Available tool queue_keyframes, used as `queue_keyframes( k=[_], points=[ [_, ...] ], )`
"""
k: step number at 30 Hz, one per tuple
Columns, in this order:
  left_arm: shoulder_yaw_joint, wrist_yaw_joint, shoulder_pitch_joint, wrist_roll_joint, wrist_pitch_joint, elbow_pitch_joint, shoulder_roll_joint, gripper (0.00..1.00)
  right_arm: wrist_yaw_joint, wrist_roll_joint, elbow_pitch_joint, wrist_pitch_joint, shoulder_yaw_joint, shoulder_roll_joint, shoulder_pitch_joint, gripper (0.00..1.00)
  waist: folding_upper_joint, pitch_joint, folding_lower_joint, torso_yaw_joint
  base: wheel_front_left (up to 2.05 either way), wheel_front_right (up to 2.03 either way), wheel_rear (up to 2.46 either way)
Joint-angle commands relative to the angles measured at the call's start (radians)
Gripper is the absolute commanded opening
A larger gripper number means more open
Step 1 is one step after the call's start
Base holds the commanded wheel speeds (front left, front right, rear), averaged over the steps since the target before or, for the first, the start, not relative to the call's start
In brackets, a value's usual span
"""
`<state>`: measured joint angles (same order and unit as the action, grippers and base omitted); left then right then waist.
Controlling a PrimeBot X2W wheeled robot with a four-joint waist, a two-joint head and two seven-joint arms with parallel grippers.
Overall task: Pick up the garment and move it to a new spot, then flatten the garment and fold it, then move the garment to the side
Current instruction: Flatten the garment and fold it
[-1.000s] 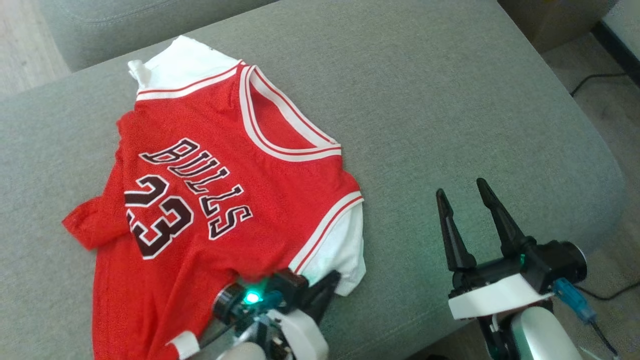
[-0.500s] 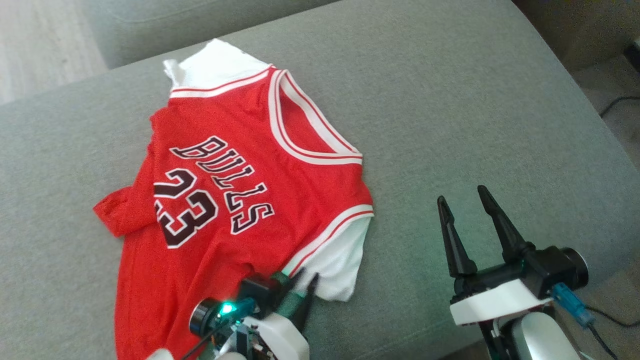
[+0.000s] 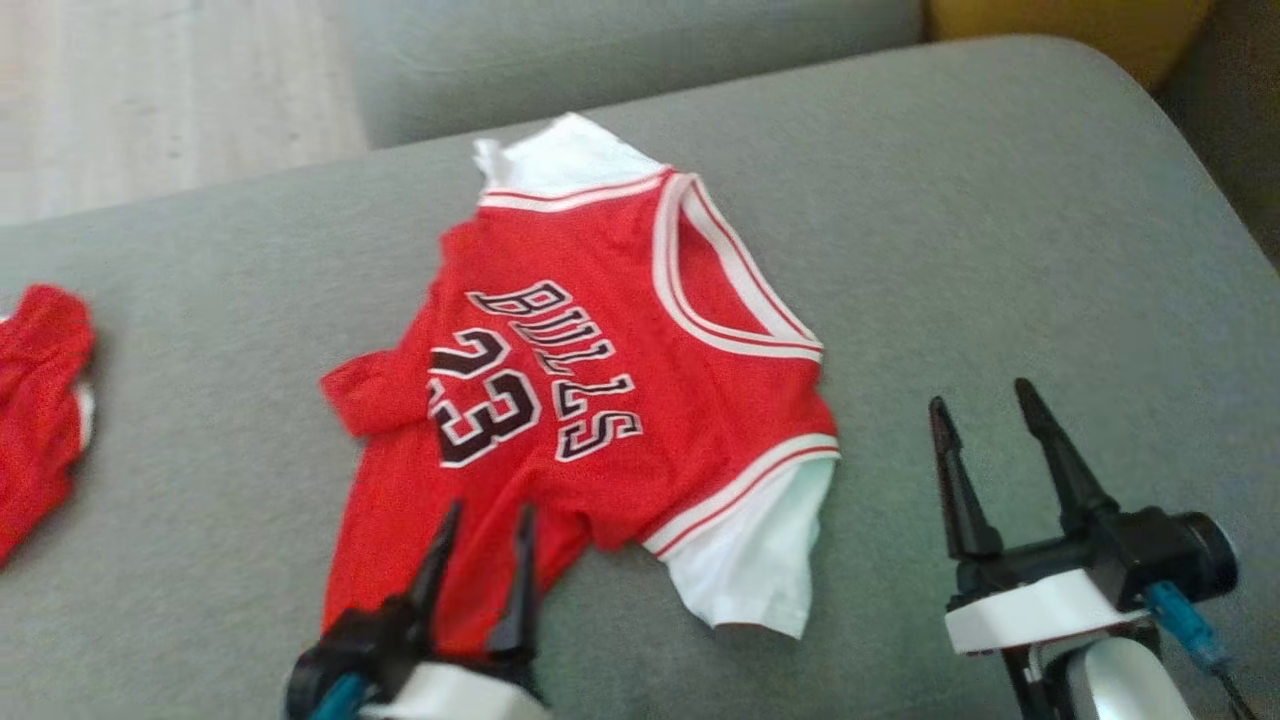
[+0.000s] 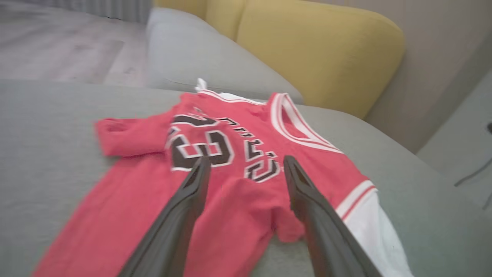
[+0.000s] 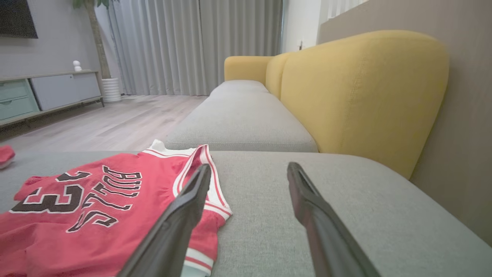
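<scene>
Gaping, empty: L gripper (image 3: 490,508) over jersey (image 3: 620,400), R gripper (image 3: 978,392) beside.

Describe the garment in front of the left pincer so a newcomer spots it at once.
On the grey sofa seat, near its middle, a red jersey lies spread out at the tips of the left pincer. Unlike the bunched red cloth at the seat's left edge, it bears BULLS 23 in black letters and has white sleeves.
</scene>
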<state>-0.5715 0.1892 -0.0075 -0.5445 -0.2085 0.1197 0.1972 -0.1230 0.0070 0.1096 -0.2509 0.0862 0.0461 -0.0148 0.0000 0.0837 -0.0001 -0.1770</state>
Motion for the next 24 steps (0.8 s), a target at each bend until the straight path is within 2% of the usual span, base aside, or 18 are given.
queue_keyframes(
  k=[1,5,9,15,20,21,24],
  points=[
    [0.048,0.013,-0.002,0.009,-0.02,-0.033,0.019,1.0,-0.008,-0.009,-0.035,-0.011,0.013,0.004,0.004,1.0,0.0,-0.038,0.0001,0.049,0.0,0.0,0.0],
    [0.136,0.059,0.065,0.036,-0.049,-0.054,0.039,1.0,-0.008,-0.016,-0.033,-0.011,-0.02,0.004,-0.018,1.0,0.0,-0.064,0.0001,0.103,0.0,0.0,0.0],
    [0.243,0.062,0.121,0.094,-0.053,-0.102,0.033,1.0,-0.008,-0.015,-0.026,-0.011,-0.047,0.004,-0.037,1.0,0.0,-0.078,0.0001,0.15,0.0,0.0,0.0],
    [0.37,-0.004,0.196,0.192,-0.053,-0.121,-0.02,1.0,-0.008,-0.02,0.007,-0.011,-0.049,0.004,-0.057,1.0,0.0,-0.101,0.0001,0.19,0.0,0.0,0.0],
    [0.442,-0.089,0.237,0.25,-0.053,-0.1,-0.068,1.0,-0.008,-0.023,0.031,-0.011,-0.039,0.004,-0.065,1.0,0.0,-0.115,0.0001,0.191,0.0,0.0,0.0],
    [0.442,-0.089,0.237,0.25,-0.053,-0.1,-0.068,1.0,-0.008,-0.023,0.031,-0.011,-0.039,0.004,-0.065,1.0,0.0,-0.115,0.0001,0.191,0.0,0.0,0.0],
    [0.483,-0.133,0.256,0.285,-0.053,-0.093,-0.092,1.0,-0.008,-0.025,0.055,-0.011,-0.028,0.004,-0.071,1.0,0.0,-0.123,0.0001,0.183,0.0,0.0,0.0]
  ],
)
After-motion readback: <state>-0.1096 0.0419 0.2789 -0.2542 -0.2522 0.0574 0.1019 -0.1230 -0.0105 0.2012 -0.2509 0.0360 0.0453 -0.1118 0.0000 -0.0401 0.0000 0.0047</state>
